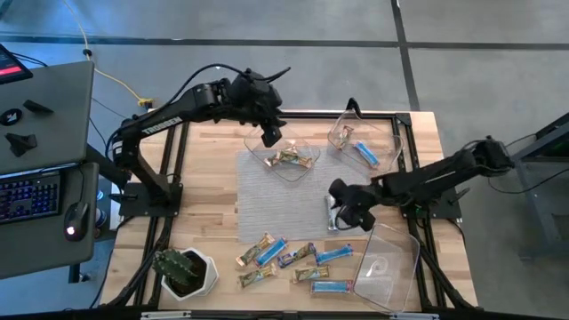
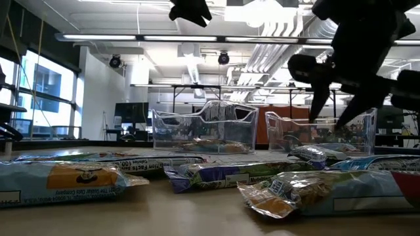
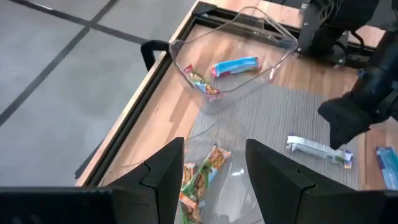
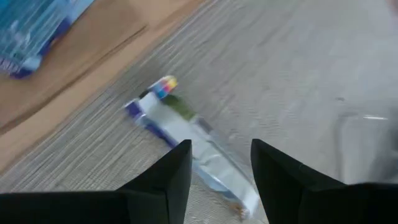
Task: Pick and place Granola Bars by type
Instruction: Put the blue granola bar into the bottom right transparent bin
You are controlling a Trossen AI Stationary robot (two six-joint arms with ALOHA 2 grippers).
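**Bars on a wooden table, workshop behind**

A grey mat [image 1: 284, 200] covers the wooden table [image 1: 213, 227]; ceiling strip lights show beyond. The left arm reads "TROSSEN".

The right gripper [image 4: 221, 163], open and empty, hovers over a silver bar [image 4: 186, 140] on the mat. The left gripper [image 3: 214, 163], open and empty, hangs above a clear bin [image 1: 283, 158] holding tan bars [image 1: 293, 158].

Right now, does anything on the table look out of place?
Yes. The far right bin holds a blue bar together with a tan bar, so types are mixed there. The silver bar lies alone, in no bin, under the open right gripper.
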